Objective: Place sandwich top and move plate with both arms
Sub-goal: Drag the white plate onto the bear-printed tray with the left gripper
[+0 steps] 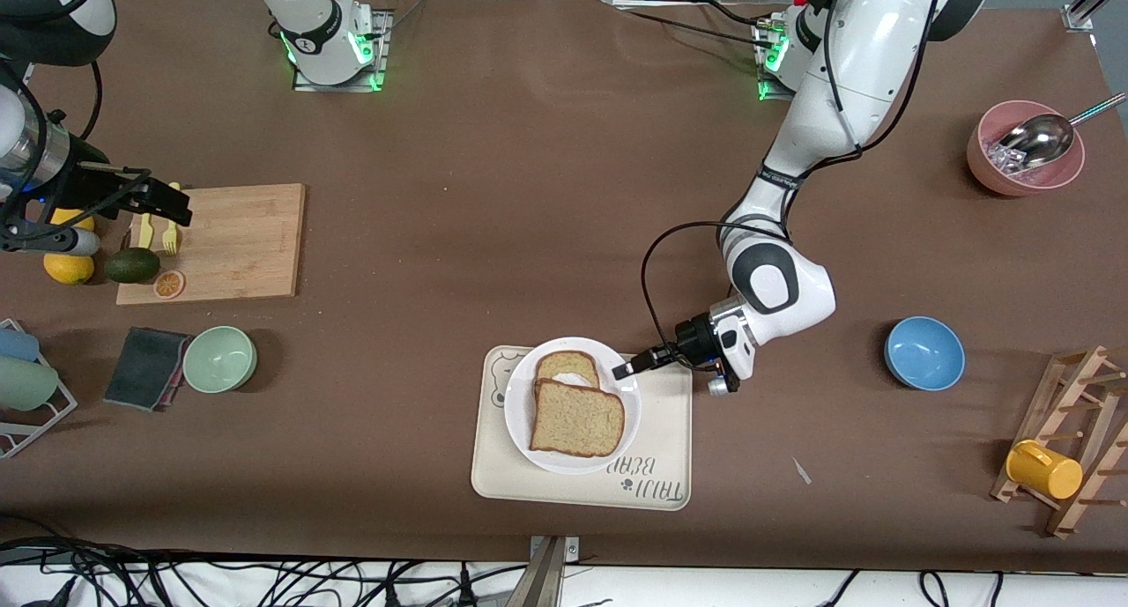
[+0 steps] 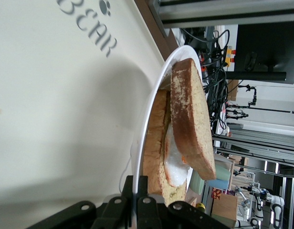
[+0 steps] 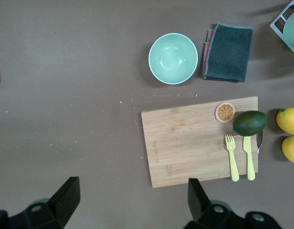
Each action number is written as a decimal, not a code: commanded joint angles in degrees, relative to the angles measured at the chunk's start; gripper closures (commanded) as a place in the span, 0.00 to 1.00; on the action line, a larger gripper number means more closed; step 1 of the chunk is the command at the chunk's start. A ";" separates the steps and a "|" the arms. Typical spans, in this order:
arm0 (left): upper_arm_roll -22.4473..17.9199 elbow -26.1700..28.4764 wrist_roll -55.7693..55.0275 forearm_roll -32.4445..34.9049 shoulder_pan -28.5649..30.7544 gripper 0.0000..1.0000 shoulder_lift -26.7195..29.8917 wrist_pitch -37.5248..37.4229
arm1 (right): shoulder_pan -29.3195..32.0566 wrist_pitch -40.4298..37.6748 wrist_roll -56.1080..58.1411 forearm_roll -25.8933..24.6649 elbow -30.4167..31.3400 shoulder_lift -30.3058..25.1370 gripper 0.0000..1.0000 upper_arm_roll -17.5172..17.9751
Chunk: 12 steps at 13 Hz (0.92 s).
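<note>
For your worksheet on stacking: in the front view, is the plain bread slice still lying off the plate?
No, the plain slice lies on the plate, overlapping the egg slice.

The sandwich top [image 1: 578,418] covered most of the lower bread slice [image 1: 568,366], leaving only its rounded end and a sliver of white egg exposed. The plate [image 1: 520,413] hid part of the tray [image 1: 493,466], including most of its printed bear. In the left wrist view the left gripper [image 2: 136,200] was cut off by the frame edge. The right arm [image 1: 35,149] was cropped at the front view's edge, and its gripper masked part of the fork and knife handles on the cutting board [image 1: 238,237]
</note>
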<state>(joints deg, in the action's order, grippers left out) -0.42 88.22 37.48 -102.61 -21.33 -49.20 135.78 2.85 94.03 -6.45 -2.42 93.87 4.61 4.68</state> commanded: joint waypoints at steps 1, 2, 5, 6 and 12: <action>-1.78 -2.97 0.31 -1.63 -0.38 1.00 -2.13 -1.04 | 0.67 -0.17 0.56 0.93 0.26 -0.56 0.00 0.33; -1.95 -3.05 0.31 -1.54 -0.12 1.00 -2.57 -1.13 | 0.67 -0.17 0.56 0.93 0.35 -0.56 0.00 0.33; -1.96 -2.70 0.40 -1.45 -0.12 1.00 -3.27 -1.13 | 0.67 -0.17 0.56 1.02 0.26 -0.56 0.00 0.33; -1.96 -2.61 0.83 -1.27 -0.12 1.00 -3.45 -1.13 | 0.67 -0.17 0.56 1.02 0.26 -0.56 0.00 0.33; -1.96 -0.60 5.75 -1.36 -0.03 0.81 -2.66 -1.05 | 0.67 -0.17 0.56 1.02 0.26 -0.56 0.00 0.33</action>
<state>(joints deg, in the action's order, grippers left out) -1.98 87.02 40.35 -102.61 -21.23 -52.27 135.54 2.85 94.04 -6.45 -2.42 93.87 4.60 4.68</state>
